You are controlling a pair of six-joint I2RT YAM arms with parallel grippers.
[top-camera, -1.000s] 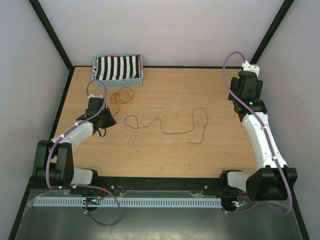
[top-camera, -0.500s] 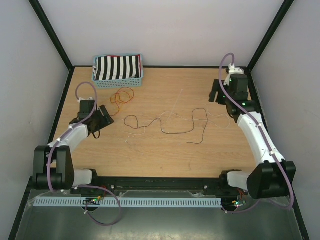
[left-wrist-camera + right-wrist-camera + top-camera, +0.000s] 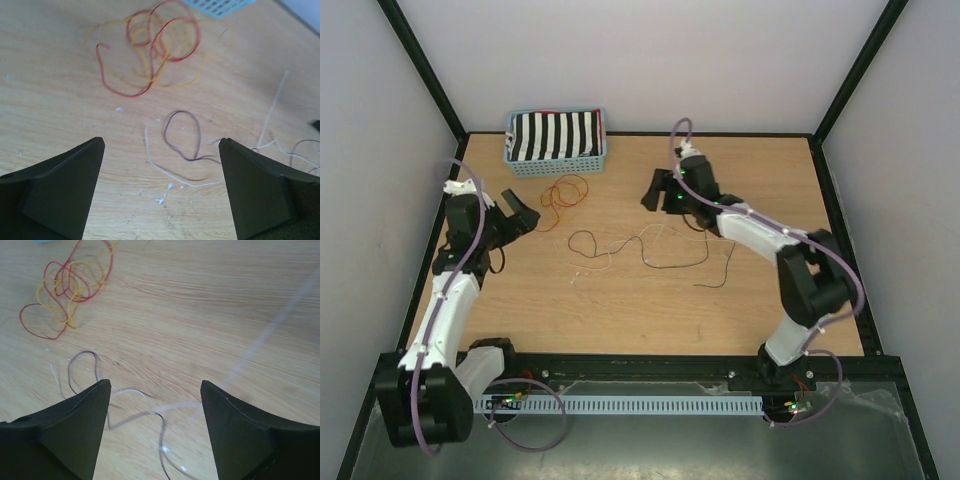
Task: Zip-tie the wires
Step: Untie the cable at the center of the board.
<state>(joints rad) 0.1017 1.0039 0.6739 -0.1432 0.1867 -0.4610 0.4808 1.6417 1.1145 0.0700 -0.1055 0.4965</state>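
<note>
The wires (image 3: 565, 192) lie on the table (image 3: 760, 300), red and yellow loops (image 3: 159, 47) near the far left corner, a dark strand (image 3: 665, 264) toward the middle. Both the left gripper (image 3: 161, 141) and the right gripper (image 3: 155, 382) gape wide, holding nothing.

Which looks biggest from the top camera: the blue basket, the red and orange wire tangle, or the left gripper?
1. Blue basket: clearly the largest.
2 and 3. Red and orange wire tangle and left gripper: they look about alike. The gripper sits above the table, nearer the camera, so I won't rank these two.
</note>
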